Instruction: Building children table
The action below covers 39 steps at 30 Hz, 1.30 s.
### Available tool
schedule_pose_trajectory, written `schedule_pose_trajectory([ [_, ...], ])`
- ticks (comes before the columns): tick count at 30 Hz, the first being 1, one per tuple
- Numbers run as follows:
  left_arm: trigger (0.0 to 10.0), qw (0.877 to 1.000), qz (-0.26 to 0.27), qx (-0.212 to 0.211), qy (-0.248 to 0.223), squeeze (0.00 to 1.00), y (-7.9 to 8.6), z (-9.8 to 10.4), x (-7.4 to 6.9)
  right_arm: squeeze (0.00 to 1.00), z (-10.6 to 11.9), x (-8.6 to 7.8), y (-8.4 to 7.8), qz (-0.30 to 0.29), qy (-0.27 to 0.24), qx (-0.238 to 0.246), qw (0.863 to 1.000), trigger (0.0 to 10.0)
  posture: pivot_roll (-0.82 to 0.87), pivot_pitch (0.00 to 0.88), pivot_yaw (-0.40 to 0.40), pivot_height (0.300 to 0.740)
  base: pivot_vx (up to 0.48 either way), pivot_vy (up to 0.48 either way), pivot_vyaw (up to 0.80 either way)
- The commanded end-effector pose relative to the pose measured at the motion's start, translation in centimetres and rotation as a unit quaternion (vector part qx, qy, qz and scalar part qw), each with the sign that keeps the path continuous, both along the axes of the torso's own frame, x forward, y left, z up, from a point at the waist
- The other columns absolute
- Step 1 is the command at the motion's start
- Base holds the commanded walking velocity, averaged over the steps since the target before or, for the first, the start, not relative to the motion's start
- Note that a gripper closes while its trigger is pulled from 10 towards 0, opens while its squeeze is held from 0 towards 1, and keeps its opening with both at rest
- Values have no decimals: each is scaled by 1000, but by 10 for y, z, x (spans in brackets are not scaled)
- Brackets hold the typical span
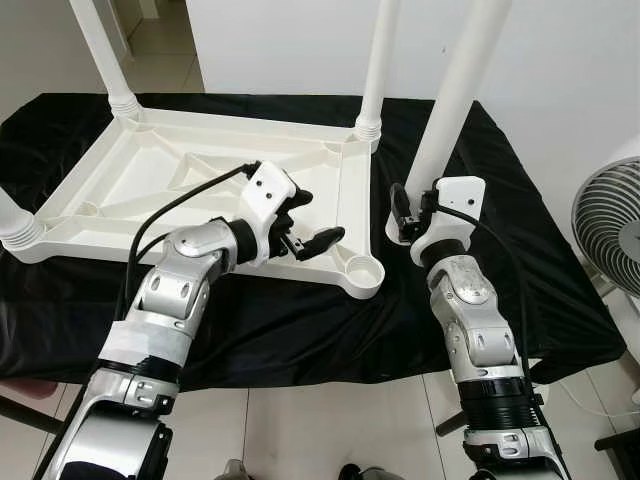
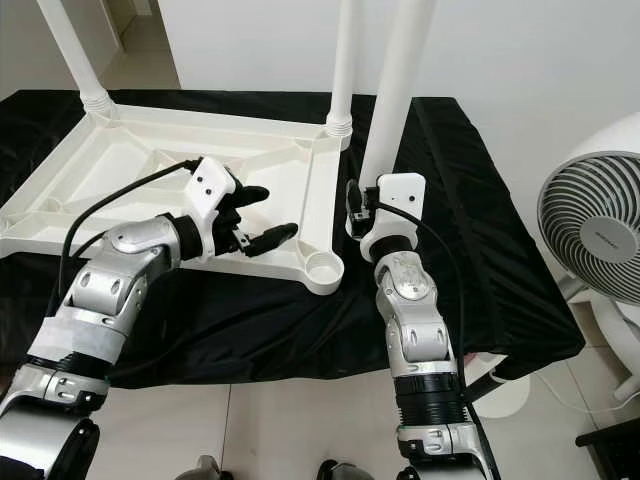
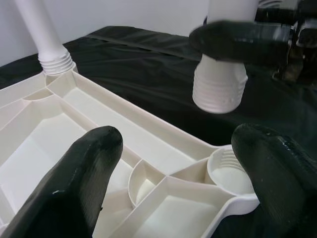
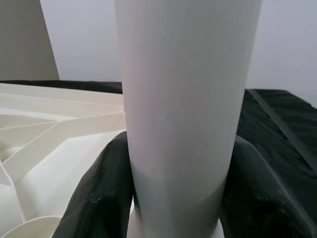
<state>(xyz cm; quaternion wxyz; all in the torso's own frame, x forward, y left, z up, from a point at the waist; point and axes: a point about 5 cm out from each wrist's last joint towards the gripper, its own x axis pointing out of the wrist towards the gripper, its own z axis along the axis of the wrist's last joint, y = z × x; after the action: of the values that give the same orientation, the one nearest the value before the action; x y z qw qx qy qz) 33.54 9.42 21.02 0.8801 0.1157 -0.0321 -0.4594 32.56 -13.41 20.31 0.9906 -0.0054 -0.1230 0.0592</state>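
A white plastic tabletop [image 1: 150,175] lies upside down on a black cloth. Three white legs stand screwed into its corners: far left [image 1: 100,45], far right [image 1: 378,60] and near left [image 1: 10,225]. The near right socket [image 1: 364,268] holds nothing. My right gripper [image 1: 412,215] is shut on a fourth leg [image 1: 450,110], held upright just right of that corner, with its threaded end [image 3: 220,87] low over the cloth. My left gripper [image 1: 322,216] is open over the tabletop's near edge, close to the socket [image 3: 229,171], with nothing between its fingers.
The black cloth [image 1: 300,320] covers the work surface and hangs over its front edge. A white standing fan [image 1: 610,225] is on the floor to the right. A white wall rises behind the table.
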Motion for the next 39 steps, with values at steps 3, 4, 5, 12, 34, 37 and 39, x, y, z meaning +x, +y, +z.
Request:
schedule_pose_trajectory([
  [3, 10000, 992, 122, -36, -3, 0, 9, -1, 6, 0, 2, 1, 6, 12, 1, 10, 1000, 10000, 92, 102, -17, 740, 0, 0, 0],
  [4, 10000, 991, 130, -42, 2, 0, 9, -1, 6, 0, 2, 1, 7, 16, 3, 12, 1000, 10000, 90, 93, -29, 740, 0, 0, 0],
  [5, 10000, 991, 130, -42, 2, 0, 9, -1, 6, 0, 2, 1, 7, 16, 3, 12, 1000, 10000, 90, 93, -29, 740, 0, 0, 0],
  [12, 10000, 990, 135, -36, 1, 0, 13, -8, -3, 0, -2, -2, 23, 64, 6, 3, 998, 10000, 92, 83, -38, 740, 0, 0, 0],
  [34, 10000, 992, 110, -11, -63, 0, 6, -37, -57, 0, -17, -10, 31, 101, 25, -23, 994, 10000, 116, 75, -66, 740, 0, 0, 0],
  [37, 10000, 992, 104, -7, -71, 0, 6, -38, -61, 0, -17, -10, 30, 99, 24, -24, 995, 10000, 117, 78, -69, 740, 0, 0, 0],
  [39, 10000, 994, 71, -1, -83, 0, 1, -38, -71, 0, -18, -9, 29, 96, 25, -26, 995, 10000, 117, 80, -69, 740, 0, 0, 0],
])
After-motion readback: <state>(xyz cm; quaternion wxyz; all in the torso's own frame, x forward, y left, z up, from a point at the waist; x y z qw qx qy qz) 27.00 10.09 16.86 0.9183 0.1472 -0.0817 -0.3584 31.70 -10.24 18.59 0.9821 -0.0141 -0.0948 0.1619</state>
